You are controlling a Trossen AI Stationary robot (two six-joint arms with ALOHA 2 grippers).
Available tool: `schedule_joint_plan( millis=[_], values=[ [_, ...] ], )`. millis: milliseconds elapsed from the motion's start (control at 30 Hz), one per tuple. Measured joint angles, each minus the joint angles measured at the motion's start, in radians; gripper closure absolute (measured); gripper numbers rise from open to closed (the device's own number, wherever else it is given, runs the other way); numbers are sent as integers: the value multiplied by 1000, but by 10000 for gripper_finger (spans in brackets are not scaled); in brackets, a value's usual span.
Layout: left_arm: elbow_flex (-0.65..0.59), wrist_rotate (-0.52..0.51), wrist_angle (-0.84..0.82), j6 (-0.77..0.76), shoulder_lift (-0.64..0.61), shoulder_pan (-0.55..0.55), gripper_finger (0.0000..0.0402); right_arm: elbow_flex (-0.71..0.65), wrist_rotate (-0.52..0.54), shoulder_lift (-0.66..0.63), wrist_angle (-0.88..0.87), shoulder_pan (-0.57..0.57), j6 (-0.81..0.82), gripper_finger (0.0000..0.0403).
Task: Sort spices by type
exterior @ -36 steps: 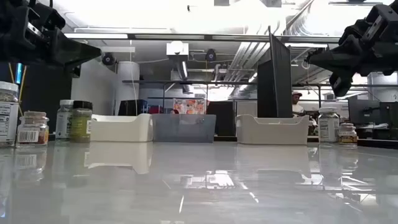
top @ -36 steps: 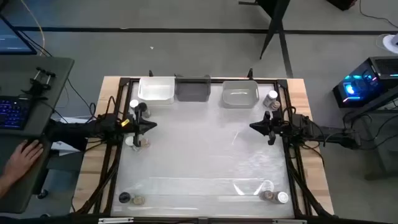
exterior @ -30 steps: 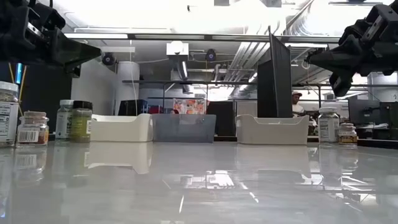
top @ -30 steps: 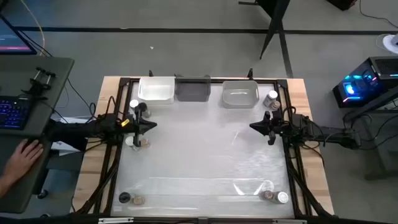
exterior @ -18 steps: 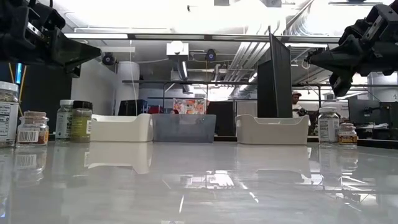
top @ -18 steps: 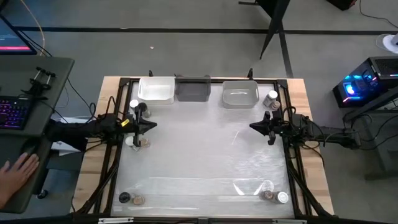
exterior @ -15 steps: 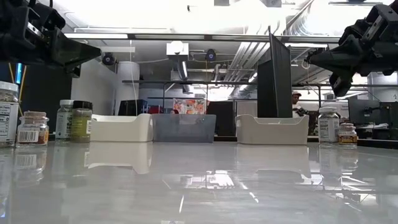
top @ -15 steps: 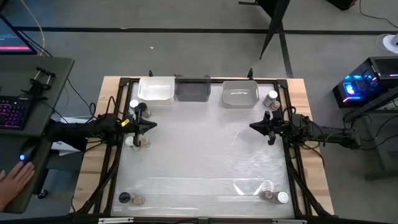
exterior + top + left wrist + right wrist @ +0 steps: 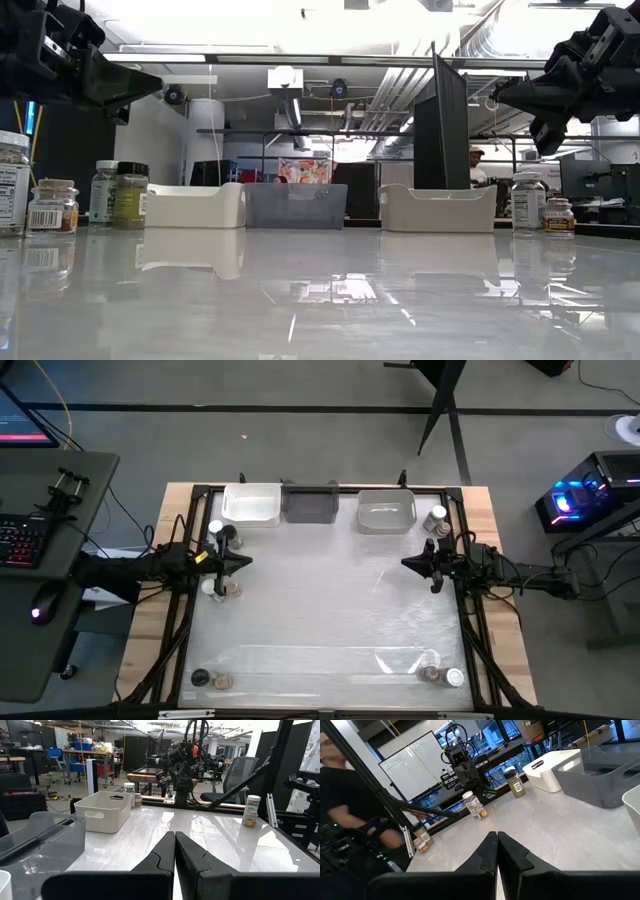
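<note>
Room: open lab, grey floor, exposed ducts and lights overhead, desks and monitors behind. A side desk [image 9: 55, 550] with a lit keyboard sits left of the rig; a PC with blue glow [image 9: 585, 500] sits on the right. A person in black [image 9: 350, 815] shows in the right wrist view beyond the table edge.

Table [image 9: 330, 610]: glossy white top in a wood frame, strong glare and reflections, middle bare.

Bins in a row along the far edge: white bin [image 9: 251, 505], grey bin [image 9: 311, 502], white bin [image 9: 386, 511].

Left gripper [image 9: 243, 562] hovers above the left side of the table, fingers pressed together, holding nothing. Right gripper [image 9: 410, 563] hovers above the right side, fingers pressed together too, empty.

Spices, small jars, all standing in clusters at the table's edges:
- far left by the white bin [image 9: 219, 532]
- left edge, under the left gripper [image 9: 222, 589]
- far right by the other white bin [image 9: 436, 519]
- near left corner [image 9: 211, 680]
- near right corner [image 9: 442, 676]

No jars visible in the bins.
</note>
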Motion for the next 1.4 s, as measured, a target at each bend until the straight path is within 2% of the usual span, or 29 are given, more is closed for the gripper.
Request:
schedule_joint_plan(
  millis=[1267, 1333, 1400],
  values=[
    [0, 0, 12, -3, 0, 0, 401, 0, 0, 0, 0, 0, 0, 402],
    [0, 5, 82, -101, 1, -2, 401, 0, 0, 0, 0, 0, 0, 402],
    [0, -30, 222, -285, 3, -3, 401, 0, 0, 0, 0, 0, 0, 402]
  ],
)
